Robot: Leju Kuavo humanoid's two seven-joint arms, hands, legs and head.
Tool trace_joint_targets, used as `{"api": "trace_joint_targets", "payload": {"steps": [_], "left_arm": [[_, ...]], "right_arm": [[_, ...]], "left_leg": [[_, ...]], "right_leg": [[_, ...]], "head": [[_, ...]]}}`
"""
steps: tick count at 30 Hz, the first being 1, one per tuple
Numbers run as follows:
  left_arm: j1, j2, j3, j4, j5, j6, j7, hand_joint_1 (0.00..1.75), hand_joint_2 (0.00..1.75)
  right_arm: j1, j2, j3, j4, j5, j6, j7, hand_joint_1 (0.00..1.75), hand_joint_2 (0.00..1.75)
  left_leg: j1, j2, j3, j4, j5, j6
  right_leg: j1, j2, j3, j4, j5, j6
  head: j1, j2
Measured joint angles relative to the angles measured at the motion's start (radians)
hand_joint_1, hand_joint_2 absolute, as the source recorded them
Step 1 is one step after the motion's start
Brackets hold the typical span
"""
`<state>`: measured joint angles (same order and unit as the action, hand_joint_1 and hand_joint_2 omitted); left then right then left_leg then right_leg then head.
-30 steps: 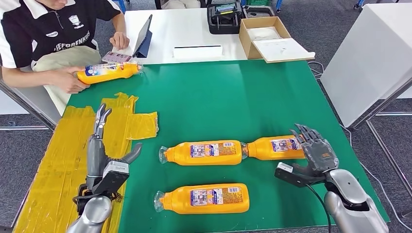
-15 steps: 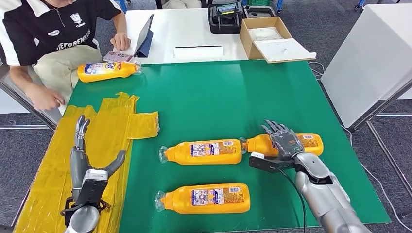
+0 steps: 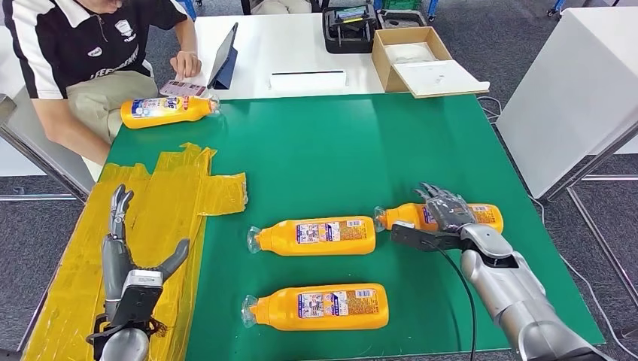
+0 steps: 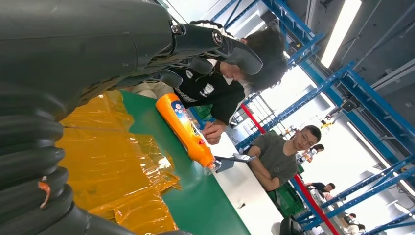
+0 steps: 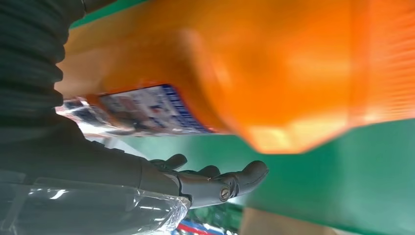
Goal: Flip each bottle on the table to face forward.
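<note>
Four orange bottles lie on their sides on the green table (image 3: 338,150). One is at the far left corner (image 3: 165,111), one in the middle (image 3: 316,236), one near the front edge (image 3: 320,307). The fourth (image 3: 481,216) lies at the right, and my right hand (image 3: 444,214) rests over its middle with fingers draped across it and thumb on the near side. In the right wrist view this bottle (image 5: 274,68) is close and blurred, and the fingers (image 5: 215,183) reach out straight past it. My left hand (image 3: 120,248) stands open above the yellow tape, holding nothing.
Yellow tape (image 3: 150,203) covers the table's left part. A person (image 3: 83,53) sits at the far left beside a white table with a tablet (image 3: 223,56), a black case (image 3: 347,28) and a cardboard box (image 3: 417,60). A white panel (image 3: 579,90) stands at the right.
My right hand has moved left and forward onto the right bottle. The person let go of the far-left bottle and drew the arm back. My left hand sank back toward the front.
</note>
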<state>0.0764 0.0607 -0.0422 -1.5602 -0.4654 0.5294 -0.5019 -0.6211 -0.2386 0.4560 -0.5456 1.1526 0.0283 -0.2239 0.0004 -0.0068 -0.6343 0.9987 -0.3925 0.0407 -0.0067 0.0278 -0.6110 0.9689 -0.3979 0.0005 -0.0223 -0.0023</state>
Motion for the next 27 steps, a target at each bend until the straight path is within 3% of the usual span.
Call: {"api": "trace_joint_targets", "payload": {"steps": [12, 16, 20, 27], "left_arm": [[-0.03, -0.013, -0.002, 0.026, -0.006, 0.015, 0.015, 0.0, 1.75], [-0.041, -0.018, -0.001, 0.04, -0.008, 0.013, 0.027, 0.0, 1.75], [-0.051, -0.021, -0.001, 0.055, -0.01, 0.01, 0.03, 0.0, 1.75], [-0.082, -0.034, -0.002, 0.081, -0.013, 0.009, 0.031, 0.0, 1.75]], "right_arm": [[-0.011, -0.086, 0.0, -0.01, -0.094, 0.119, -0.022, 0.0, 1.75], [-0.001, -0.157, 0.01, -0.08, -0.17, 0.216, -0.015, 0.0, 1.75], [0.009, -0.23, 0.017, -0.138, -0.211, 0.239, 0.004, 0.0, 1.75], [0.044, -0.282, 0.027, -0.157, -0.231, 0.261, 0.031, 0.0, 1.75]], "left_leg": [[0.0, -0.002, 0.0, 0.0, 0.0, 0.001], [0.0, -0.004, -0.001, 0.0, 0.0, 0.001], [0.0, -0.004, -0.002, 0.0, 0.0, 0.001], [0.0, -0.004, -0.002, 0.0, 0.0, 0.001]], "right_leg": [[0.0, -0.002, 0.0, 0.0, 0.0, 0.0], [0.0, -0.004, 0.0, 0.0, 0.0, 0.0], [0.0, -0.005, 0.0, 0.0, 0.0, 0.001], [-0.001, -0.005, 0.0, 0.0, 0.0, 0.001]], "head": [[0.0, 0.0], [0.0, 0.0], [0.0, 0.0], [0.0, 0.0]]}}
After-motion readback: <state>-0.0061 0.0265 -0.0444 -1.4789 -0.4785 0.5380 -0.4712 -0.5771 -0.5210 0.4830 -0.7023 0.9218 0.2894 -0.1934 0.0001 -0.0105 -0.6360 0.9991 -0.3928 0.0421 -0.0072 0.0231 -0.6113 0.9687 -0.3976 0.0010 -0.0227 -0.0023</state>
